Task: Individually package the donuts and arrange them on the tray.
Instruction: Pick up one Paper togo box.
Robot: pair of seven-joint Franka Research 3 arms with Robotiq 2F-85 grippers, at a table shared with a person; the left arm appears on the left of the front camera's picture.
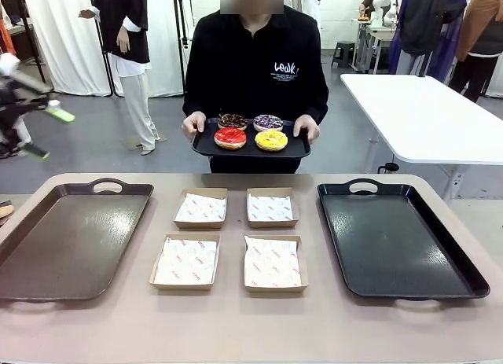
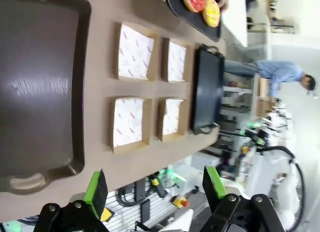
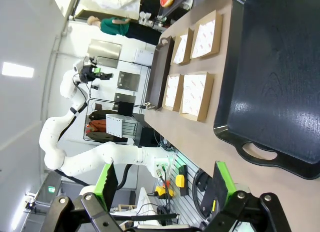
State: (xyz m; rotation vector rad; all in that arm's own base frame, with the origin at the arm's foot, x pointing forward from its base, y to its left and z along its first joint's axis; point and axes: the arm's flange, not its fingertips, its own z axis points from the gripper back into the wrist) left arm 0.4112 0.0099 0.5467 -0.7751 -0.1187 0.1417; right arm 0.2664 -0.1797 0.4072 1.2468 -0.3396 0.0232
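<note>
Black tray, upper centre, held out to you by a person, carries four donuts, ready for the paper-lined boxes below. Your left gripper and right gripper hang wide open, empty.

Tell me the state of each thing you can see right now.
Four iced ring donuts: lying unpackaged on the small black serving tray the person holds.
Four paper-lined cardboard boxes: open, empty, on the table.
Brown plastic tray: empty.
Large black plastic tray: empty.
Left pincer: open, holding nothing.
Right pincer: open, holding nothing.
</note>
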